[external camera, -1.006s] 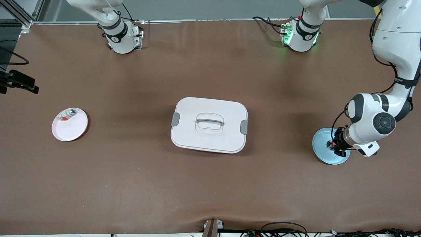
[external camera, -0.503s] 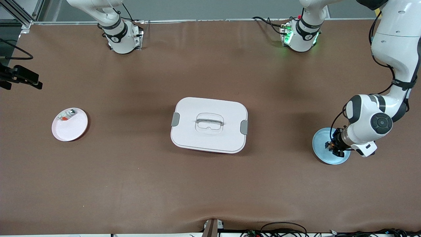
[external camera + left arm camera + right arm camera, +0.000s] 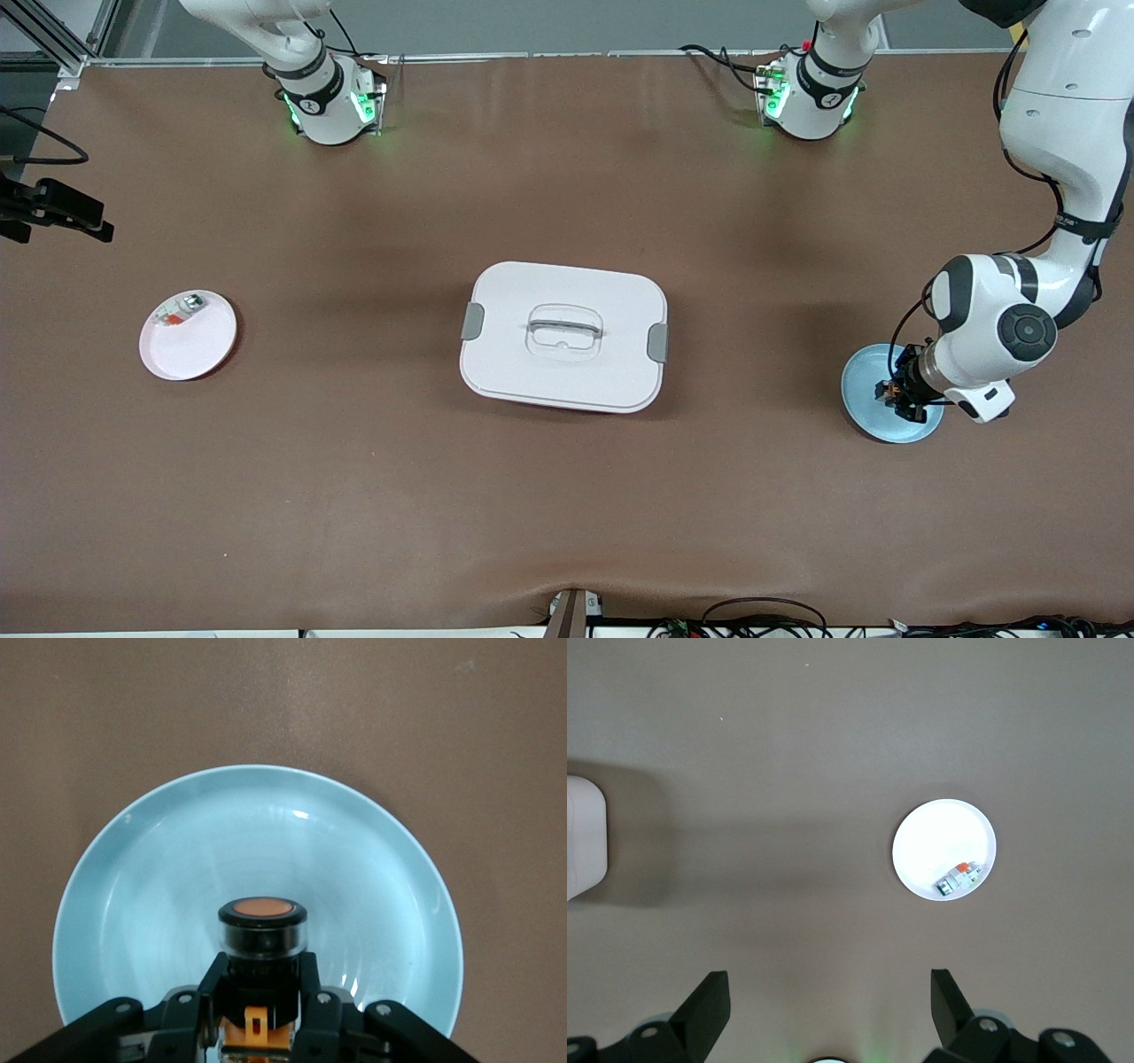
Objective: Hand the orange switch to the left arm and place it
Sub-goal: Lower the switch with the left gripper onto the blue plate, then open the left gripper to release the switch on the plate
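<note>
Left tool (image 3: 261, 1014) clamps the orange switch (image 3: 262, 943) by its black body over the blue plate (image 3: 133, 904); right tool (image 3: 828, 1010) waits open; part judged light, rigid, smooth-sided.

Soft, even light falls from overhead. The brown table (image 3: 354, 496) looks matte, with broad faint shadows beside the box (image 3: 563, 337) and under the left arm (image 3: 1045, 266). Green lamps glow at both bases. The blue plate (image 3: 177, 904) carries small white glints. In the right wrist view the white plate (image 3: 930, 837) is almost blown out.
</note>
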Motion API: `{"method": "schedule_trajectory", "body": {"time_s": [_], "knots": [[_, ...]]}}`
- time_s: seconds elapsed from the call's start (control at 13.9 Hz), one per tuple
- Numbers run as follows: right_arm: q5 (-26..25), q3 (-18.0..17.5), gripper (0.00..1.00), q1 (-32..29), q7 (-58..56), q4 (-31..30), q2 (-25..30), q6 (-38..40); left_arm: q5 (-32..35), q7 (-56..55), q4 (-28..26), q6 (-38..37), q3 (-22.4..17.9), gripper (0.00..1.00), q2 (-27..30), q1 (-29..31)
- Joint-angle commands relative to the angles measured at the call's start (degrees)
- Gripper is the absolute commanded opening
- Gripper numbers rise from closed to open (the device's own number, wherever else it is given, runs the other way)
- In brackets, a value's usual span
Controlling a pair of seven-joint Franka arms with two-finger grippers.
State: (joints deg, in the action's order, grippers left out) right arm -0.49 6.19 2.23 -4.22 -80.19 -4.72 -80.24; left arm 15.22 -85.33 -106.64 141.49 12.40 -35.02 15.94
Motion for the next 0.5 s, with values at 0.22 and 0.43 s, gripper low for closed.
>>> {"method": "schedule_trajectory", "body": {"time_s": [0.22, 0.43], "knots": [[-1.62, -0.04, 1.0, -0.82, -0.79, -1.55, 2.87, 1.57, 2.27, -0.45, 0.11, 1.16, 0.35, 1.0, 0.13, -0.11], [-1.71, -0.22, 1.0, -1.7, -0.79, -1.64, 2.78, 1.49, 2.18, -0.1, 0.38, 1.07, 0.35, 1.0, 0.39, -0.47]]}}
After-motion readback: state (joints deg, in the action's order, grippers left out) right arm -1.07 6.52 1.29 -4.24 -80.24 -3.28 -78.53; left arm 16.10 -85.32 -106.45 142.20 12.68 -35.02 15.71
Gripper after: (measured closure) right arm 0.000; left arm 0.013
